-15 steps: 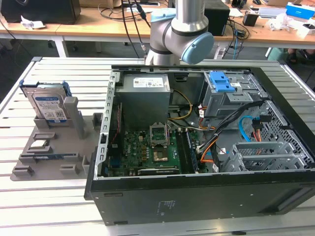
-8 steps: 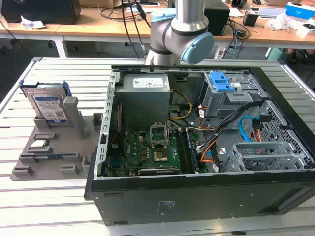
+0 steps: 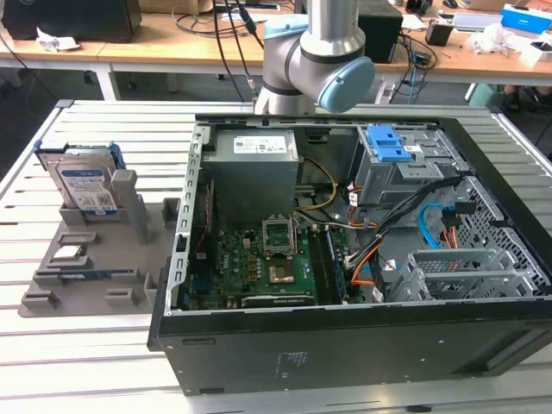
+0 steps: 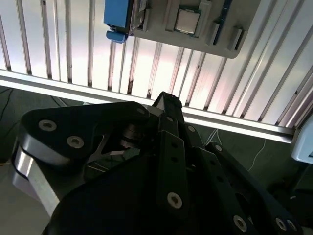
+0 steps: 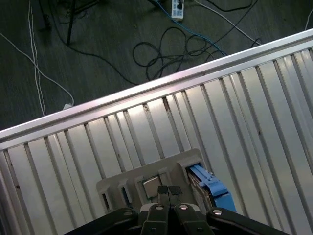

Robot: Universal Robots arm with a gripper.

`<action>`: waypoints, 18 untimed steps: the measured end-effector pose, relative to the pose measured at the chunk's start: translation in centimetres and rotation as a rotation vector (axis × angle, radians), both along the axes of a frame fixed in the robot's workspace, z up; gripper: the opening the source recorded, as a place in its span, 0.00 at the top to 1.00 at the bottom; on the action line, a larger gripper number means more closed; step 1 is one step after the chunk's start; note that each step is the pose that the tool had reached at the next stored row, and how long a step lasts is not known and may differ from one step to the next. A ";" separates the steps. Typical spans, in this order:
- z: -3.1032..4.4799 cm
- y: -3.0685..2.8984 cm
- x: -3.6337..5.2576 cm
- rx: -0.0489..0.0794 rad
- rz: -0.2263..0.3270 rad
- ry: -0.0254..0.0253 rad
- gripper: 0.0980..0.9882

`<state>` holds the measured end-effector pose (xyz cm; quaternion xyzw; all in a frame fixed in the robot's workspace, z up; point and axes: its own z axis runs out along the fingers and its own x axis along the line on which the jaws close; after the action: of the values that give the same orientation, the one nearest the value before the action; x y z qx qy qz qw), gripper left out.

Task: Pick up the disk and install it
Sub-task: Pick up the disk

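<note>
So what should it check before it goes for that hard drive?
1. Disk standing in its grey holder: ok.
2. Nothing lying on top of the disk: ok.
3. End effector empty: ok.
4. End effector open, ready for the grab: not ok, it is shut.
5. Computer case open: ok.
6. Blue-topped drive cage free to take the disk: cannot tell.

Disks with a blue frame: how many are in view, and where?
1. The disk stands on edge in the grey fixture on the table, at the exterior view's left, outside the computer case. The drive cage in the case may hide another.
</note>
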<state>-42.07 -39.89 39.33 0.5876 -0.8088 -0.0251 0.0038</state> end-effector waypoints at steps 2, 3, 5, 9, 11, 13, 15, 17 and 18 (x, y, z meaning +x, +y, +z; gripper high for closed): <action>0.00 0.00 0.00 0.000 0.018 0.0000 0.99; 0.00 0.00 0.00 0.000 0.029 0.0000 0.99; 0.00 0.00 0.00 0.000 0.046 -0.0001 0.99; 0.00 0.00 0.00 0.000 0.082 0.0000 0.99; 0.00 0.00 0.00 0.000 0.095 -0.0001 0.99; 0.00 0.00 0.00 0.000 0.113 0.0000 0.99; 0.00 0.00 0.00 0.000 0.124 0.0000 0.99; 0.00 0.00 0.00 0.000 0.140 0.0000 0.99; 0.00 0.00 0.00 0.000 0.146 0.0000 0.99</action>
<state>-42.07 -39.89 39.33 0.6452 -0.7636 -0.0247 0.0056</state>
